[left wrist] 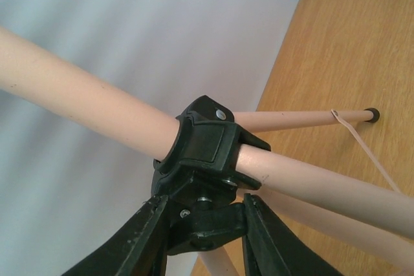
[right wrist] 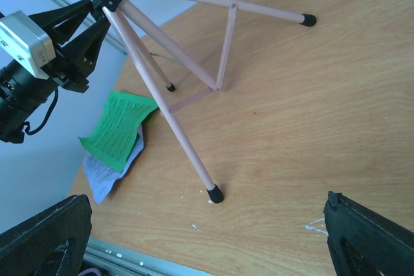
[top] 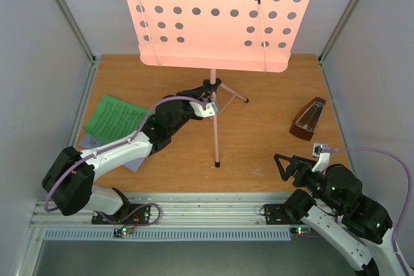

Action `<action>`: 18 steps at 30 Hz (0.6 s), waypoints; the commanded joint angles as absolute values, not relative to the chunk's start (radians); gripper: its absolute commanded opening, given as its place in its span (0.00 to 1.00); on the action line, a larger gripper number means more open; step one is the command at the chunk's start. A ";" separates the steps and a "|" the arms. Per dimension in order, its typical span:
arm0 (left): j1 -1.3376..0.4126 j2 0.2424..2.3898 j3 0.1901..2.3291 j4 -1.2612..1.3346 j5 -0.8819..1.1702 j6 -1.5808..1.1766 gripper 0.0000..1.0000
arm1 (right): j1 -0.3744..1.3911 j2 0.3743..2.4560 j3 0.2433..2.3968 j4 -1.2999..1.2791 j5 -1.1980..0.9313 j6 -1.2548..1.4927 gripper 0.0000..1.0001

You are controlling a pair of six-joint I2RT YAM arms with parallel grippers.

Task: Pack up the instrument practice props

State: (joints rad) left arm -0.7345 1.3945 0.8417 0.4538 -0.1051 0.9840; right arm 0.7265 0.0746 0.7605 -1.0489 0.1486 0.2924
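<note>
The pink music stand stands at the back middle, with its tripod legs spread on the wooden table. My left gripper reaches in from the left to the black collar on the pole. Its two fingers press either side of the collar's black knob. The green music sheet lies on a pale blue one at the left, beside the left arm. The reddish-brown metronome stands upright at the right. My right gripper hovers open near the front right, holding nothing, a hand's width in front of the metronome.
Grey walls close in the table on the left, right and back. A metal rail runs along the near edge, where both arm bases sit. One tripod foot rests near the front middle, between the two arms.
</note>
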 commanded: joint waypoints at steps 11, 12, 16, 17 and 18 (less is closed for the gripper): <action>-0.713 1.320 0.905 0.280 -0.018 0.639 0.13 | 0.726 0.063 0.776 -1.075 0.167 0.305 0.98; -0.708 1.314 0.908 0.267 -0.007 0.616 0.12 | 0.726 0.062 0.778 -1.075 0.167 0.306 0.99; -0.695 1.295 0.913 0.229 0.022 0.510 0.08 | 0.725 0.060 0.782 -1.077 0.169 0.305 0.99; -0.692 1.291 0.913 0.218 0.021 0.490 0.08 | 0.726 0.059 0.781 -1.077 0.167 0.305 0.99; -0.687 1.288 0.915 0.206 0.020 0.457 0.08 | 0.726 0.060 0.783 -1.078 0.167 0.305 0.99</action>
State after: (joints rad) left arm -0.7029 1.3266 0.8890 0.2695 -0.0166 0.6292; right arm 0.7265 0.0742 0.7620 -1.0538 0.1532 0.2962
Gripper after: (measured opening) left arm 0.119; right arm 0.986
